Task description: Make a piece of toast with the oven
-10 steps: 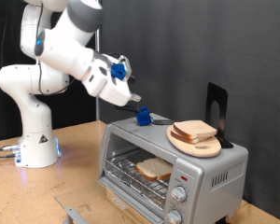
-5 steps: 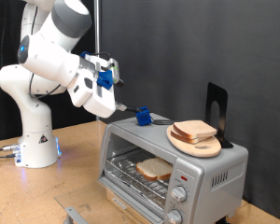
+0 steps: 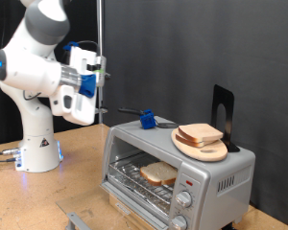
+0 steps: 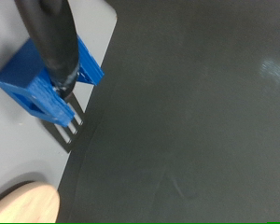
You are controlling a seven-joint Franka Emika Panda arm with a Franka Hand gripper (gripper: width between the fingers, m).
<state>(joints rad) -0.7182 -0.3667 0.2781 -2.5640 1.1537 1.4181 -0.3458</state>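
Claw (image 3: pixel 98 65) raised well clear of the oven (image 3: pixel 178 171), grip state I cannot tell; one piece of toast (image 3: pixel 159 173) already lies on its rack, door open.

Blue-mounted slotted spatula on silver oven (image 4: pixel 19 149)
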